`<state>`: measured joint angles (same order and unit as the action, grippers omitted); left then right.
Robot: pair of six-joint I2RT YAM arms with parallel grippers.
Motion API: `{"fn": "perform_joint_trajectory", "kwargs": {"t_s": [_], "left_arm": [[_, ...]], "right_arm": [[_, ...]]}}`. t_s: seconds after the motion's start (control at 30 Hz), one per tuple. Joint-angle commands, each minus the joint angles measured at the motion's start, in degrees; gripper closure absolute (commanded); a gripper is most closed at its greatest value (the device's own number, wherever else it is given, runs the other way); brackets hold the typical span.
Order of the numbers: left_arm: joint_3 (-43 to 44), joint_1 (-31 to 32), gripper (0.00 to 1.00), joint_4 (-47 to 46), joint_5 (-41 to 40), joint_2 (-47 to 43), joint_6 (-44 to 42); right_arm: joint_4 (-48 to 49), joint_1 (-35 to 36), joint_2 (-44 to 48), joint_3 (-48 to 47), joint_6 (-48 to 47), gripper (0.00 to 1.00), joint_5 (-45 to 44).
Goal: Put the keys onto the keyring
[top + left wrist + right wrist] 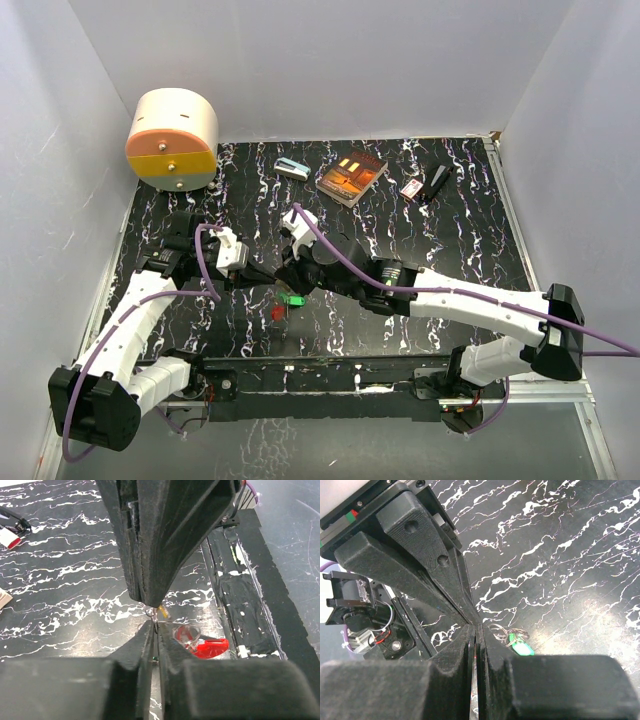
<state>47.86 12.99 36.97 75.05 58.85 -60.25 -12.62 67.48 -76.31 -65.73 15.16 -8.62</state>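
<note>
The right end effector (477, 630) is shut and the left end effector (154, 628) almost shut, tip to tip well above the surface (450, 230); what each pinches I cannot tell. The ring (500, 629), green key (521, 648) and red key (210, 648) hang from their tips, so a slight tug could flick them away.

Bright, even light from above; soft glare on the marbled table (600, 615); wrist views blur up close; overhead view sharp.
</note>
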Motion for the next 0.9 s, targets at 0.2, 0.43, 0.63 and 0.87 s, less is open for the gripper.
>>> {"fn": "perform_joint_trajectory", "kwargs": {"t_s": [0.2,0.43,0.63,0.87], "left_arm": [[0.0,0.5,1.00,0.7,3.5,-0.4,-0.4],[0.7,0.5,1.00,0.2,3.9,-1.6,0.6],[1.4,0.5,1.00,-0.3,4.6,-2.5,0.9],[1.5,0.5,1.00,0.7,4.9,-2.6,0.0]], "right_arm": [[5.1,-0.1,2.8,-0.8,1.1,0.92,-0.6],[4.8,-0.1,5.2,2.6,3.5,0.92,-2.5],[4.7,-0.1,6.6,4.6,5.2,0.92,-3.6],[4.7,-0.1,7.5,5.8,6.3,0.92,-5.0]]}}
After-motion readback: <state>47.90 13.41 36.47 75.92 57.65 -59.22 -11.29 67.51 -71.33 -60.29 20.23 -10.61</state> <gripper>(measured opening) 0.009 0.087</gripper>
